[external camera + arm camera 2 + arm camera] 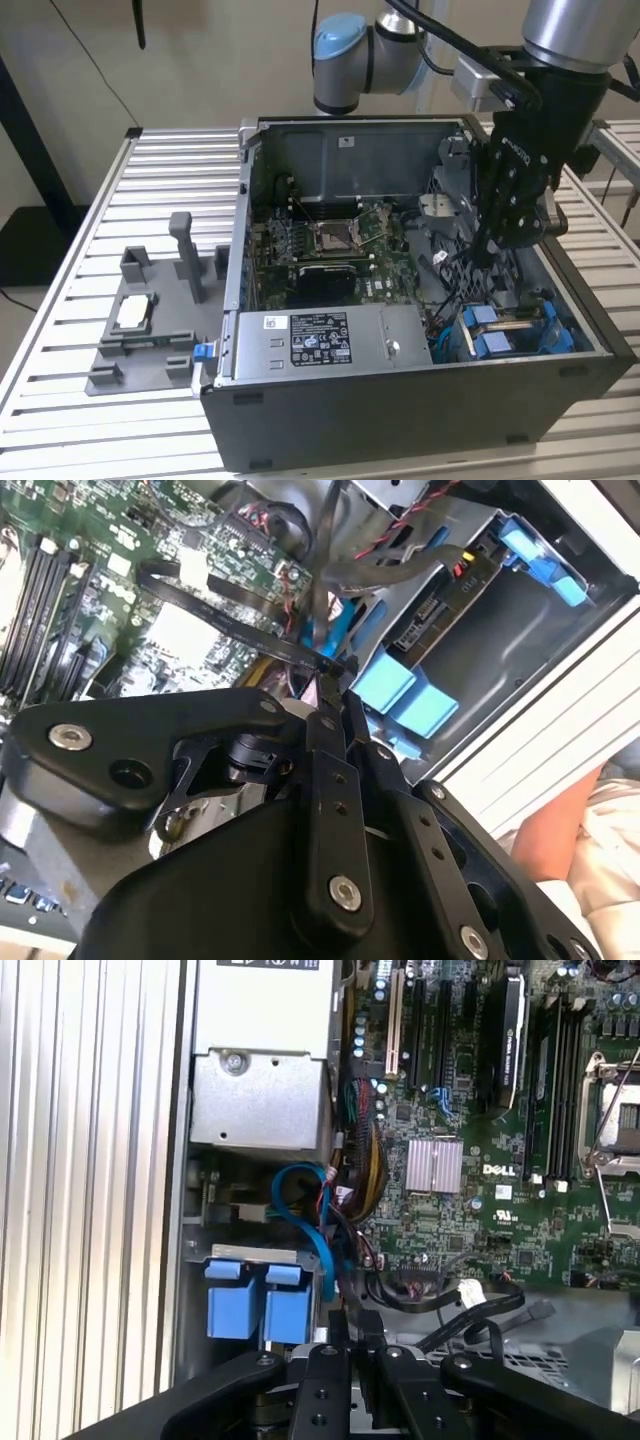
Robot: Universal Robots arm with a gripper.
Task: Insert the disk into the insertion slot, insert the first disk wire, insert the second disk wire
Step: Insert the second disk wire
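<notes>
The black gripper point(487, 250) hangs inside the open grey computer case point(420, 420), fingertips pressed together on a dark cable connector point(338, 668); the blue-framed silver disk point(510, 330) sits lower right, partly hidden.

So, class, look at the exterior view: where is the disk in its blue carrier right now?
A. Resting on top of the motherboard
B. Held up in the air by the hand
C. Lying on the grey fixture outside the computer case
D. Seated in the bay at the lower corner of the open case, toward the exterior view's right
D: the disk in its blue carrier sits in the bay inside the computer case, with the hand above it among the wires.
</notes>
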